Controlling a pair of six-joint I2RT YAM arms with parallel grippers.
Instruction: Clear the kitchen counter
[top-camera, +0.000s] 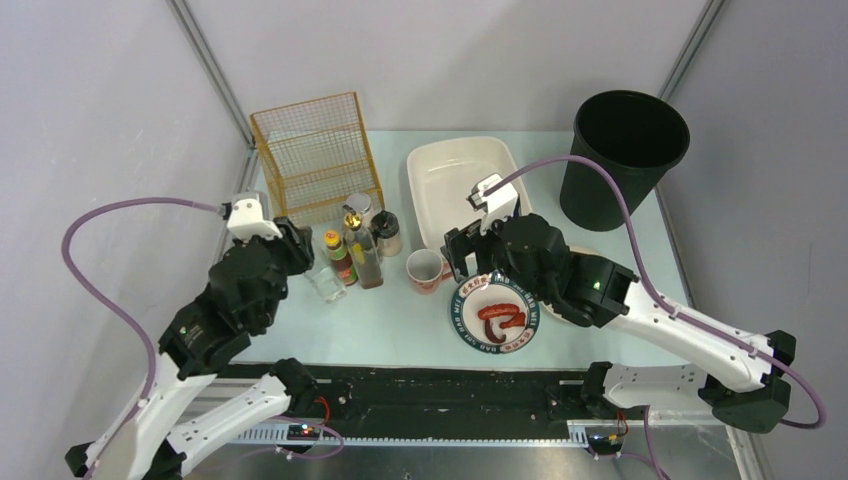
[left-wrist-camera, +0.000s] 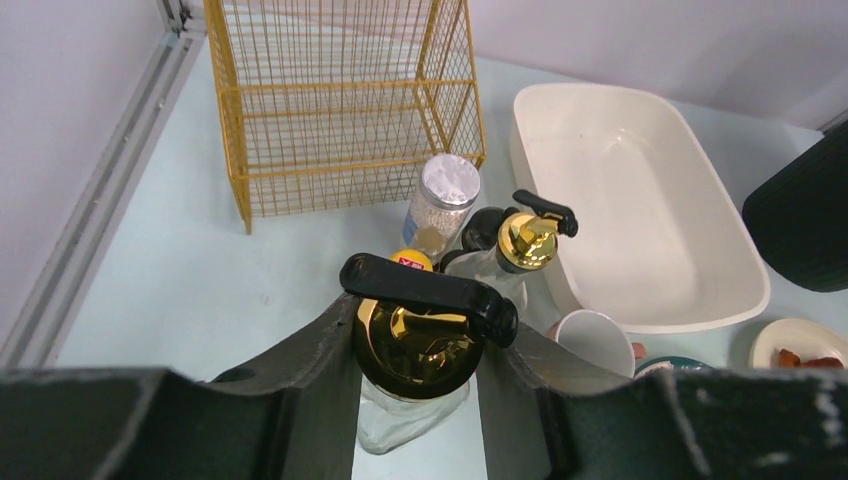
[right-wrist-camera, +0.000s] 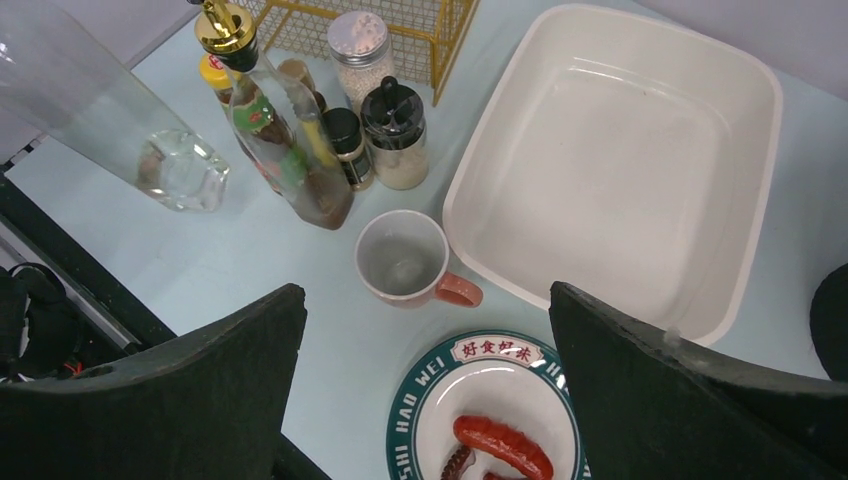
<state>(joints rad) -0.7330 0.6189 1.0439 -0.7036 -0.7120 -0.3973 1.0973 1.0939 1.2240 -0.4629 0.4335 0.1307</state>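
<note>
Top view, near edge first: plate (top-camera: 495, 318) with red sausages sits on the tabletop (top-camera: 390, 325), at 5 o'clock from the right gripper (top-camera: 462, 262). Its jaws are spread wide with nothing between them, hovering over the plate rim. Pink mug (top-camera: 427, 268) is just beside the plate at its 10 o'clock, upright, empty, handle toward the plate. Left gripper (left-wrist-camera: 420, 325) is clamped on the gold collar of a clear glass dispenser (left-wrist-camera: 410, 425), one jaw each side, black spout across the top. Dispenser's long axis is upright; its base is off the tabletop. Tight cluster at 1 to 2 o'clock of it: yellow-capped bottle (top-camera: 338, 255), dark sauce bottle (top-camera: 363, 258) with gold pourer, black-lid shaker (top-camera: 387, 233), silver-lid jar (top-camera: 361, 208). Farther back: yellow wire rack (top-camera: 315, 150), empty, at 12 o'clock of the left jaws; white basin (top-camera: 455, 170), empty, at 12 o'clock of the right jaws; black bin (top-camera: 625, 155) at their 2 o'clock. Every other item is on the tabletop, so clearing looks barely begun. Judgement: the next move turns on the rack lying dead ahead of the held dispenser. The left arm is clearly nearer, and the cluster stands partly in the path. The right arm is nearer the mug and plate.
</note>
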